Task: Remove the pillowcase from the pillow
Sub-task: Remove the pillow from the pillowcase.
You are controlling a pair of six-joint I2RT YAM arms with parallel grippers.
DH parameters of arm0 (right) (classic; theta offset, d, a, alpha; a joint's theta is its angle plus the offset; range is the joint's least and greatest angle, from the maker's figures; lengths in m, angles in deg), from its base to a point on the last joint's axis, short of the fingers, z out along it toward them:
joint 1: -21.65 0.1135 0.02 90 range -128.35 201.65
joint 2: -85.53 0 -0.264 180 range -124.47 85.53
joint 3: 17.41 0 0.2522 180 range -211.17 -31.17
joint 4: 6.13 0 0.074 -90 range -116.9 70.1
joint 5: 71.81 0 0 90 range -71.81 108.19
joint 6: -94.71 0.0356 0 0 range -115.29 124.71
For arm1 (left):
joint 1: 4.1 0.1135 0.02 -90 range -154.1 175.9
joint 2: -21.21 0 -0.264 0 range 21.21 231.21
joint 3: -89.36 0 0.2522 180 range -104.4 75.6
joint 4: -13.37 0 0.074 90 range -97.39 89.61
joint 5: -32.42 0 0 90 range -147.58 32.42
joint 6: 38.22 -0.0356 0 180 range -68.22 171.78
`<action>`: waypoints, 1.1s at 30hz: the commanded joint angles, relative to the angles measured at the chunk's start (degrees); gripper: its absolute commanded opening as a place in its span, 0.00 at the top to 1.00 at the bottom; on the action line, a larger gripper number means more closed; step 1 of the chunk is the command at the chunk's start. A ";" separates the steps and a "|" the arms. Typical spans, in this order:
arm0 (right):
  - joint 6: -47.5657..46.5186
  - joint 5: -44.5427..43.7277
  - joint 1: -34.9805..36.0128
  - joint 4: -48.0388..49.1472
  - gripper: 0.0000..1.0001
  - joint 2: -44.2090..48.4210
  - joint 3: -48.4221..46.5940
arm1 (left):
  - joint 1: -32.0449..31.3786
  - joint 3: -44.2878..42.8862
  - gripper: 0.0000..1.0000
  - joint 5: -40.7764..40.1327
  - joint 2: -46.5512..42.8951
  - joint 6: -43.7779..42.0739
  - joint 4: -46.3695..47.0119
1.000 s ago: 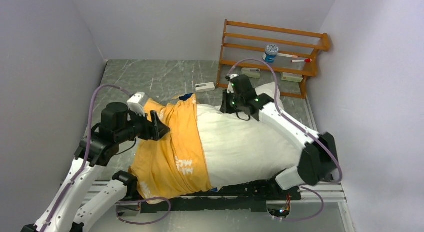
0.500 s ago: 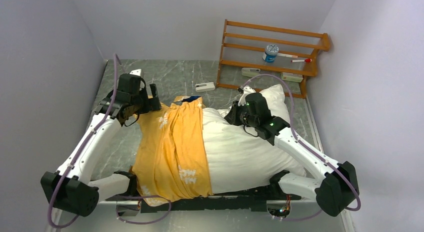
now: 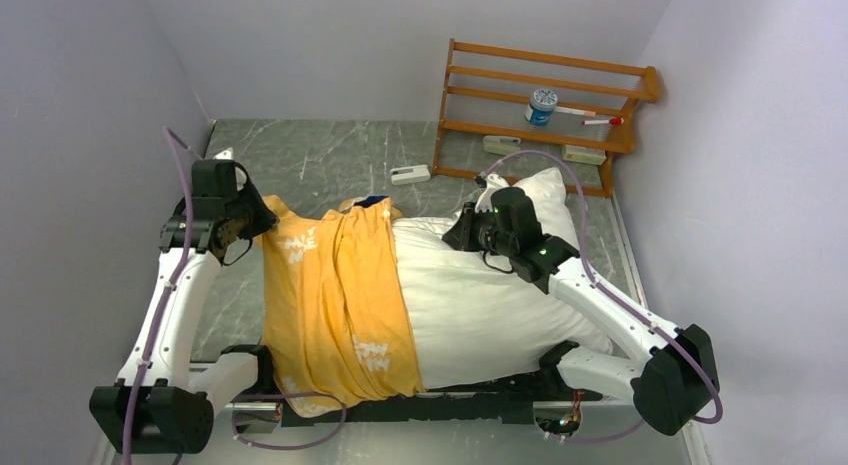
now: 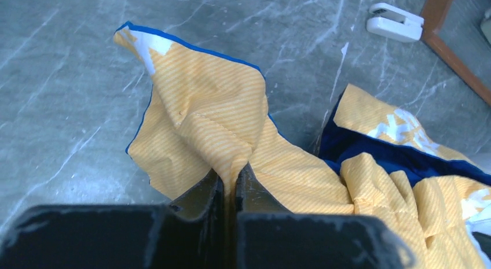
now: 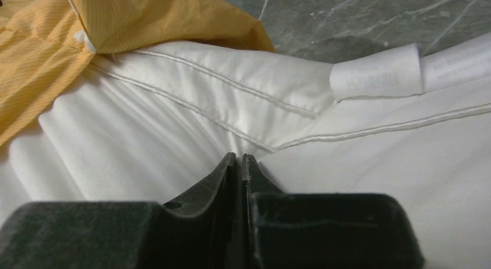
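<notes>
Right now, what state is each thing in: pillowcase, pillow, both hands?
pillowcase: orange side out, half off, covering the pillow's left end
pillow: right half bare
left hand: shut on a pillowcase fold
right hand: shut on the pillow's seam

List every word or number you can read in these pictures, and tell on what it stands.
No text can be read surely.
On the pillowcase, white lettering: creased, too small.
On the pillow, sewn tag: print too faint.
On the wooden rack, jar label: too small.
</notes>
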 commanded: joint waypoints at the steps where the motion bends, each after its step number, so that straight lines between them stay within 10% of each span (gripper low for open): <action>1: 0.28 2.40 0.79 -13.65 0.88 -1.65 3.32 | 8.61 -5.43 0.95 -15.32 -1.38 -2.03 -0.77; 19: 2.55 -7.78 -0.99 -16.98 0.94 -2.22 0.17 | 11.72 -14.00 0.94 -34.01 -0.71 -2.71 -4.93; 21: 2.89 -9.53 -1.82 -17.19 0.94 -1.38 -0.78 | 11.65 -13.65 0.78 -33.99 -1.15 -2.63 -5.40; 24: 2.28 -8.77 -2.24 -15.41 0.94 0.24 -1.45 | 11.72 -11.46 0.27 -27.16 -2.49 -3.63 -4.01; 33: -2.73 11.48 -2.20 -6.90 0.87 3.68 2.74 | 6.77 -5.24 0.03 34.87 1.87 -8.41 12.68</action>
